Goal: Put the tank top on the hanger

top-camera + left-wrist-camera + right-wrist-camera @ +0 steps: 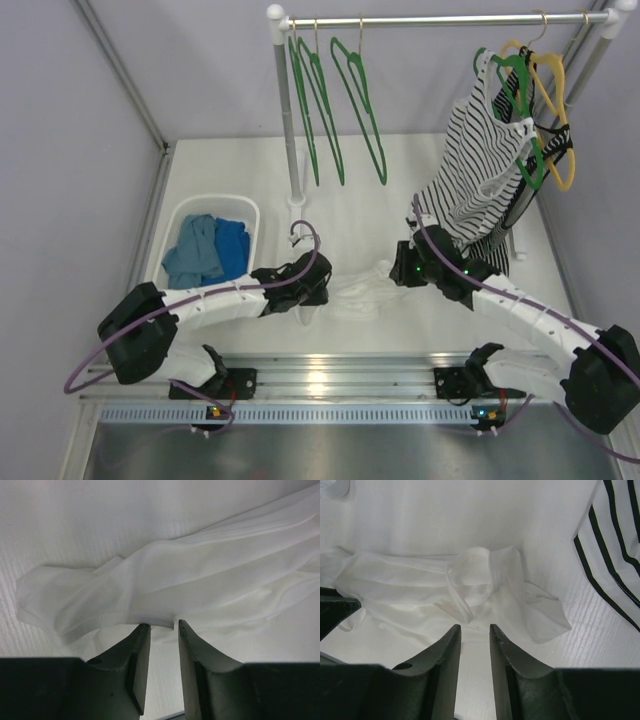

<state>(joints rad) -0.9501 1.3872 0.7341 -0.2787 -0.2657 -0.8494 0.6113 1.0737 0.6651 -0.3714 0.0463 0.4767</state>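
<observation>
Left gripper and right gripper both stand narrowly open, empty, at the tank top crumpled near the table's front edge. I should pinch one strap layer each, not bunches.

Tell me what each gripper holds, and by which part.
Nothing yet. Left gripper open at the edge of the tank top; right gripper open, short of it.

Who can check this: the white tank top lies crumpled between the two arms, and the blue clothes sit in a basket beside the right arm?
No: in the top external view the basket holding the blue clothes stands beside the left arm, not the right. The tank top does lie crumpled between the arms.
</observation>
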